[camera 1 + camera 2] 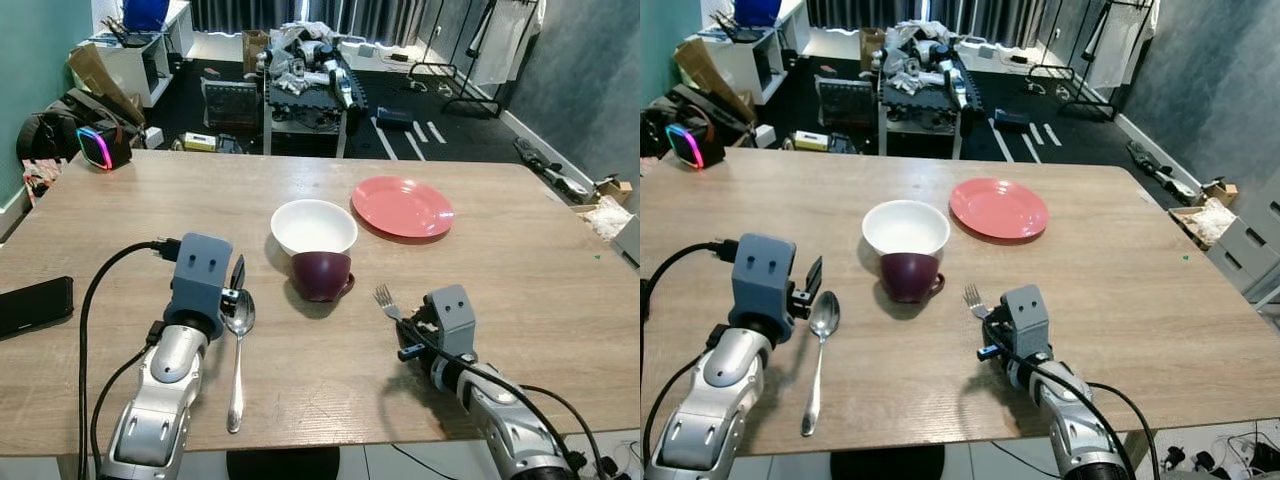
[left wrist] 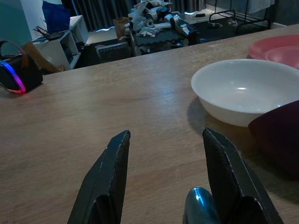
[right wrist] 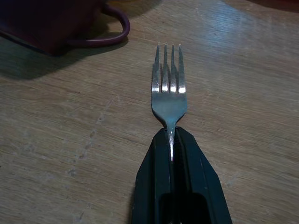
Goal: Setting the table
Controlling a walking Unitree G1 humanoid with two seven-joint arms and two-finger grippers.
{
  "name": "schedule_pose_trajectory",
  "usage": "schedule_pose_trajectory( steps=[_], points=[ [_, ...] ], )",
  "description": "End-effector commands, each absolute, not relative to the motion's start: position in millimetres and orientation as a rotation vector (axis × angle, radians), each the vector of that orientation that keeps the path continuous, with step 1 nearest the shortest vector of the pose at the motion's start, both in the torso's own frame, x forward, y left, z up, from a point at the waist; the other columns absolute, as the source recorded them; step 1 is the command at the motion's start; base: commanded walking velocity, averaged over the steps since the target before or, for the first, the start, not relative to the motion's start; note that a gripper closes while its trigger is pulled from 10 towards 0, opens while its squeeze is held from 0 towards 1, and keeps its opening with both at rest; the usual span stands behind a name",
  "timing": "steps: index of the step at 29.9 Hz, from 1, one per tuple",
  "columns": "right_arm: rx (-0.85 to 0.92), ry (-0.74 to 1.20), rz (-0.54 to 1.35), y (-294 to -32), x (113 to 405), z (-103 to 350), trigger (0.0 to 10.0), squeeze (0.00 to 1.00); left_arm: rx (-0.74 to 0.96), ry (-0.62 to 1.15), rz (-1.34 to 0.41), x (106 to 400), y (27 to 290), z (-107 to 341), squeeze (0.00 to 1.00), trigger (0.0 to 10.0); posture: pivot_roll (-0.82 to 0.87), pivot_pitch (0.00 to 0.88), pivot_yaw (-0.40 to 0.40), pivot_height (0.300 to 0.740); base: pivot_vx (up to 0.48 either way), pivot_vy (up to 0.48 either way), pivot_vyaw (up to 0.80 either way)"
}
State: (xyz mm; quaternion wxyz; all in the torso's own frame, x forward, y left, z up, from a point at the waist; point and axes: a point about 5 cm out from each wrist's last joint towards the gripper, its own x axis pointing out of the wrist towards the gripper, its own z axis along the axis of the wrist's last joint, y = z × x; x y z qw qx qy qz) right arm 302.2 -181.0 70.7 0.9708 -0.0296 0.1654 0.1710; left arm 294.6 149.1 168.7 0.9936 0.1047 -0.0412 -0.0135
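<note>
A metal spoon (image 1: 238, 345) lies on the wooden table (image 1: 520, 270), handle toward the near edge. My left gripper (image 1: 229, 284) is open just over the spoon's bowl (image 2: 200, 205), which sits by one finger (image 2: 224, 168). My right gripper (image 3: 170, 135) is shut on the neck of a fork (image 1: 385, 298), low over the table near the front right. The fork's tines (image 3: 168, 70) point past the right side of a maroon cup (image 1: 321, 274). Touching the cup's far side is a white bowl (image 1: 313, 226). A pink plate (image 1: 402, 206) lies to the right of the bowl.
A black phone (image 1: 35, 305) lies at the table's left edge. A speaker with a coloured light ring (image 1: 100, 146) sits on the table at the far left corner. Behind the table are a cluttered black bench (image 1: 305, 85) and white shelves (image 1: 135, 50).
</note>
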Motion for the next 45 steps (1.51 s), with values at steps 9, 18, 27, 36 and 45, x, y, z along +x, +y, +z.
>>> schedule_pose_trajectory(
  steps=[9,18,27,36,45],
  points=[
    [0.145,0.451,0.283,-188.6,286.0,47.4,0.0,0.00,0.208,-0.062,-0.033,295.0,147.4,166.5,0.00,10.0,0.01,0.006,0.007,0.740,0.000,0.000,0.00],
    [0.255,-0.066,0.106,-207.1,309.4,153.4,10.0,0.00,0.190,-0.096,-0.057,300.2,141.9,174.7,0.00,10.0,-0.02,0.000,0.021,0.740,0.000,0.000,0.00],
    [0.101,-0.271,-0.027,-216.3,302.2,194.7,10.0,0.00,0.153,-0.146,-0.127,308.6,125.6,192.7,0.00,10.0,-0.05,0.000,0.036,0.740,0.000,0.000,0.00],
    [0.127,-0.210,-0.078,-206.3,300.1,173.9,10.0,0.00,0.150,-0.152,-0.131,312.2,117.9,194.5,0.00,10.0,-0.05,0.000,0.035,0.740,0.000,0.000,0.00],
    [0.116,-0.185,-0.104,-208.2,301.9,167.2,10.0,0.00,0.140,-0.150,-0.125,313.9,116.9,194.7,0.00,10.0,-0.05,0.000,0.032,0.740,0.000,0.000,-0.05]
  ],
)
